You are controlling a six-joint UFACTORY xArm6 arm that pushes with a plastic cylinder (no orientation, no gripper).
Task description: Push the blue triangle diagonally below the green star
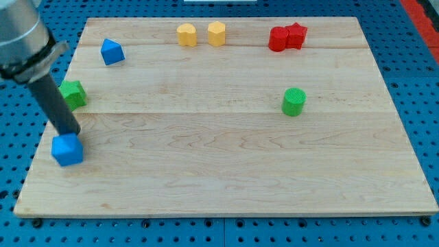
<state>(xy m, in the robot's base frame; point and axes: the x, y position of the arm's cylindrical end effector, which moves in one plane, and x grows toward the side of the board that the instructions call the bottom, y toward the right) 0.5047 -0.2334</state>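
The blue triangle (112, 51) lies near the board's top left corner. The green star (73, 93) lies below and left of it, close to the left edge, partly hidden by my rod. My tip (70, 132) is below the green star, at the top edge of a blue cube (67, 150) near the board's left edge, and looks to be touching it. The tip is well below the blue triangle.
Two yellow blocks (186, 34) (217, 33) sit side by side at the top middle. Two red blocks (278, 39) (297, 33) touch each other at the top right. A green cylinder (293, 101) stands right of centre. The wooden board (226, 171) rests on a blue pegboard.
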